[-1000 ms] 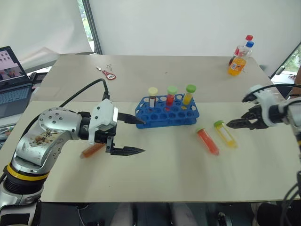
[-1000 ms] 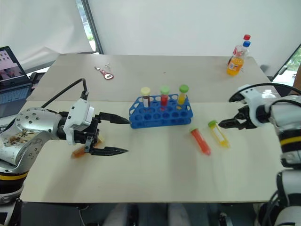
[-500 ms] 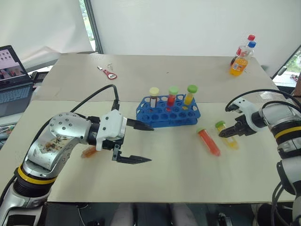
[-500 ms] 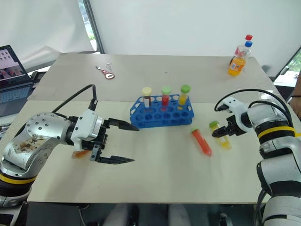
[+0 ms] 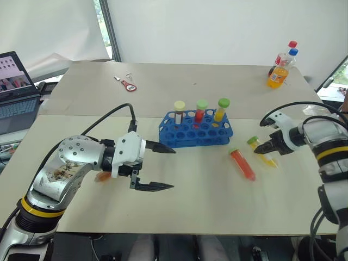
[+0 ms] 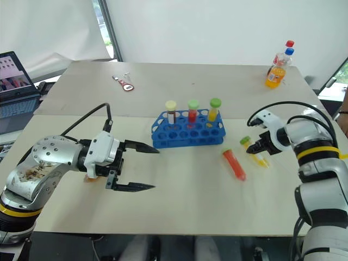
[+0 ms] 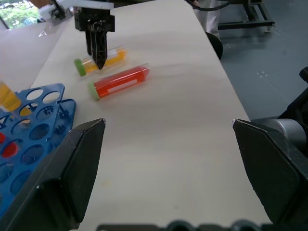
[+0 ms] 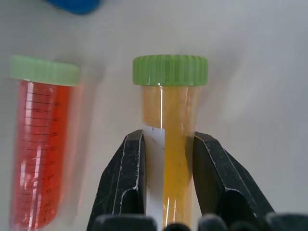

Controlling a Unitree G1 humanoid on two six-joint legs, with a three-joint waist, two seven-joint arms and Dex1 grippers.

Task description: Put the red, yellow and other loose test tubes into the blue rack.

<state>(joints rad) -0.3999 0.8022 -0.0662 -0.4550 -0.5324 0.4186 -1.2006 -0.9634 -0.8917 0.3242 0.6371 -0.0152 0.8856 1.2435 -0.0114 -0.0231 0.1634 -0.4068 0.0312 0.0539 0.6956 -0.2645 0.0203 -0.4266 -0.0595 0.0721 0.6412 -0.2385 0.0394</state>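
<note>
our right gripper (image 8: 166, 180) clamps the yellow tube (image 8: 169, 139) lying flat on the beige table (image 5: 190, 201), green cap toward the blue rack (image 5: 196, 130); our left gripper (image 5: 157, 167) gapes wide.

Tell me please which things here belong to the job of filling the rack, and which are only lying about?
Job:
- yellow tube, clamped in the right gripper
- red tube, lying beside it
- amber tube, behind the open left gripper
- blue rack, three tubes standing in it

Lying about:
- soda bottle
- laptop
- bottle opener
</note>
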